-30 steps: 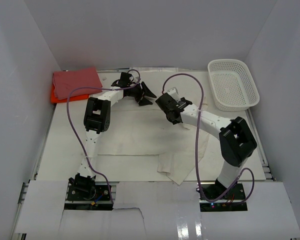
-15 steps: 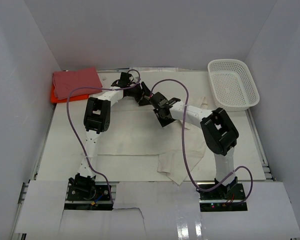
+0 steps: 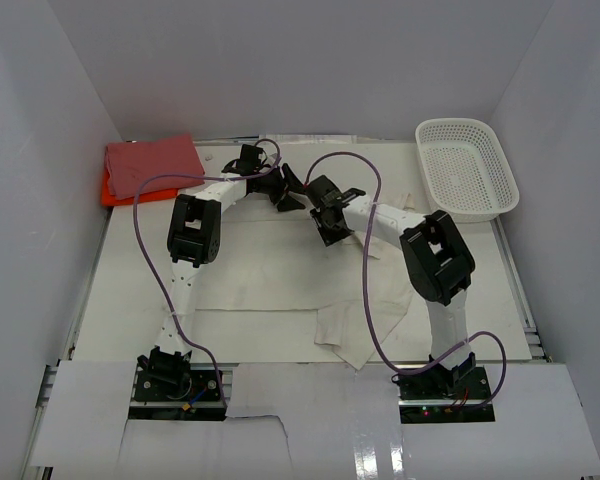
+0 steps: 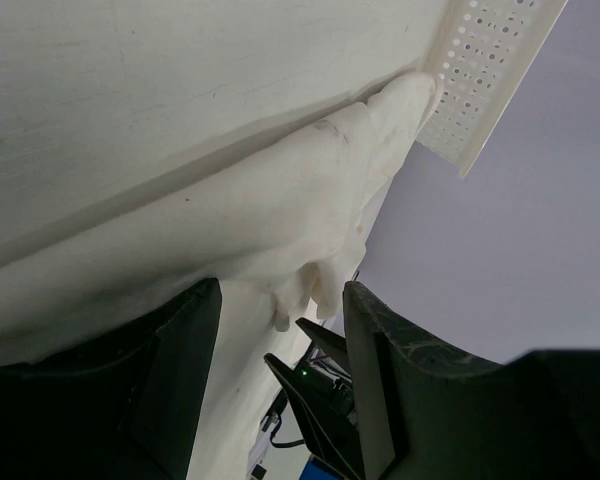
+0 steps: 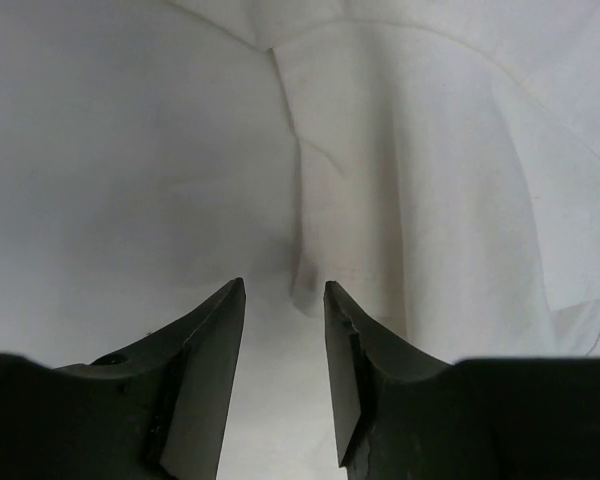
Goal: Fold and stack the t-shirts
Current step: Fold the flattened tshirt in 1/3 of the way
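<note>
A cream t-shirt lies spread out and wrinkled over the middle of the table. A dusty pink-red t-shirt lies folded on an orange t-shirt at the back left. My left gripper is open over the cream shirt's far edge, and the cloth shows above its jaws. My right gripper is open and empty, just above a corner of the cream cloth, close beside the left gripper.
A white mesh basket stands at the back right; its rim shows in the left wrist view. White walls close the table in on three sides. Purple cables loop off both arms.
My right arm has moved a little left and down, bringing its gripper close beside the left gripper over the shirt's far edge. The left arm has stayed put.
</note>
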`<state>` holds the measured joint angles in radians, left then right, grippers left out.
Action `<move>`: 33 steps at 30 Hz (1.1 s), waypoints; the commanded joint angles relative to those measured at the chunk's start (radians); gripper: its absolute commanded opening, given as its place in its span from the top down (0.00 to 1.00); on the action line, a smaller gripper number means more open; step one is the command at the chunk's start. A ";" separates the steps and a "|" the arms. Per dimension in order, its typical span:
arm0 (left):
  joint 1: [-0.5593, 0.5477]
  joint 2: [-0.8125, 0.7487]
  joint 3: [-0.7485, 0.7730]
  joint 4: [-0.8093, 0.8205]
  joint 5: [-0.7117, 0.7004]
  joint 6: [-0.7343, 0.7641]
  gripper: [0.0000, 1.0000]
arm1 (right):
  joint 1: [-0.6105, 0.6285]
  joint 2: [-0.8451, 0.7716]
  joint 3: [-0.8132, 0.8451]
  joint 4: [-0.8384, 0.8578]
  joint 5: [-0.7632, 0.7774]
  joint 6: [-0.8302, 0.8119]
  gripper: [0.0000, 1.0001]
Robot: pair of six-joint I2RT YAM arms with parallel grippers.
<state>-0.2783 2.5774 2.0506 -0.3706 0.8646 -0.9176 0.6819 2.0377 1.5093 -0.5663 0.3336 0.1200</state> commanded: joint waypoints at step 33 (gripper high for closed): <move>0.021 0.038 0.011 -0.057 -0.065 0.028 0.36 | -0.077 -0.010 -0.037 0.043 -0.111 0.009 0.92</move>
<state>-0.2760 2.5793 2.0548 -0.3759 0.8680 -0.9176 0.6102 2.0377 1.4742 -0.5232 0.2333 0.1268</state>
